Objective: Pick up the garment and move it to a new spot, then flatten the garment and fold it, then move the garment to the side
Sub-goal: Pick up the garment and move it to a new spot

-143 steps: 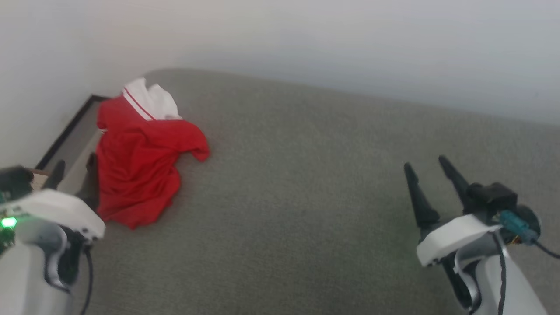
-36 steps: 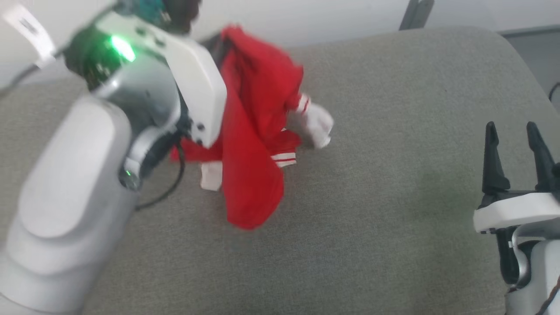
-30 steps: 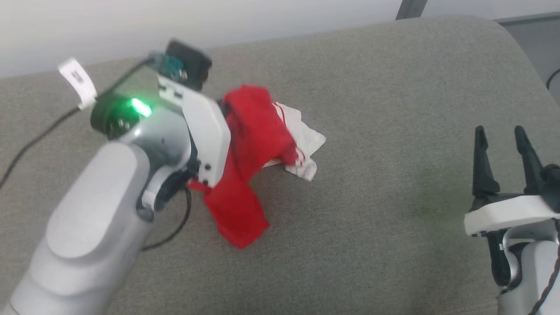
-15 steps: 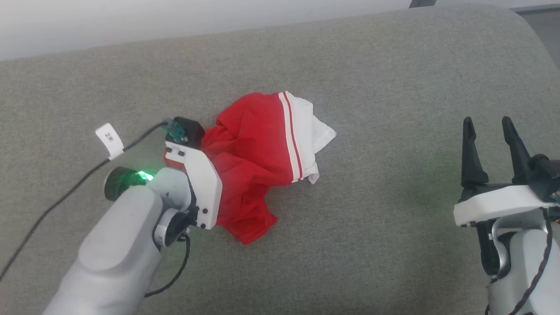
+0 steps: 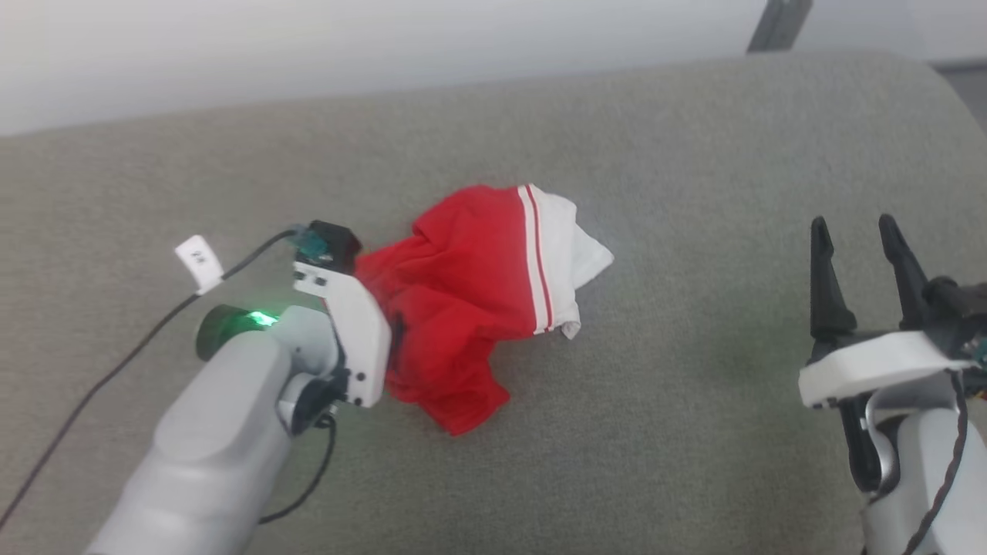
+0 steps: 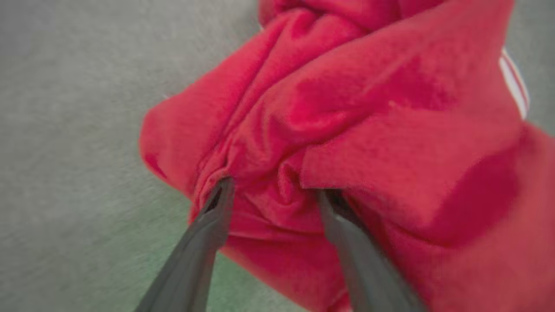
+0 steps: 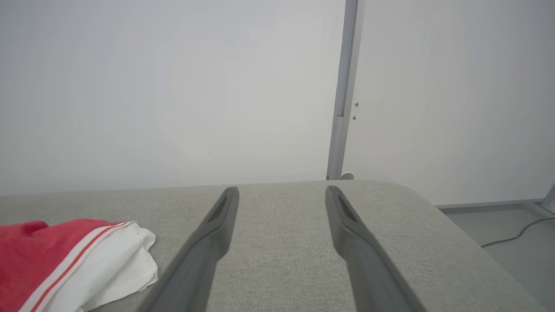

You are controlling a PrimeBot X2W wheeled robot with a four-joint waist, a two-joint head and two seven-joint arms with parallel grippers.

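Now the garment point(image 5: 470, 293) lies in a crumpled heap near the middle of the soft gray top point(image 5: 694, 432). It is mostly plain red. On the side toward the right gripper point(image 5: 851, 225) it has a white part with thin red stripes along the edge.

The left gripper point(image 6: 274, 188) is low, right at the red heap. Its two dark fingers point(image 6: 217, 212) stand apart, and their tips poke into the folds, with a bunch of loose red cloth between them. A green light point(image 5: 262, 317) glows on that wrist.

A little white tag point(image 5: 199, 260) hangs on the black cable point(image 5: 116, 370) by the left arm. It has dark marks on it, but they are too small to read.

The right gripper is well away from the garment, up off the gray top, with its fingers spread wide and nothing between them.
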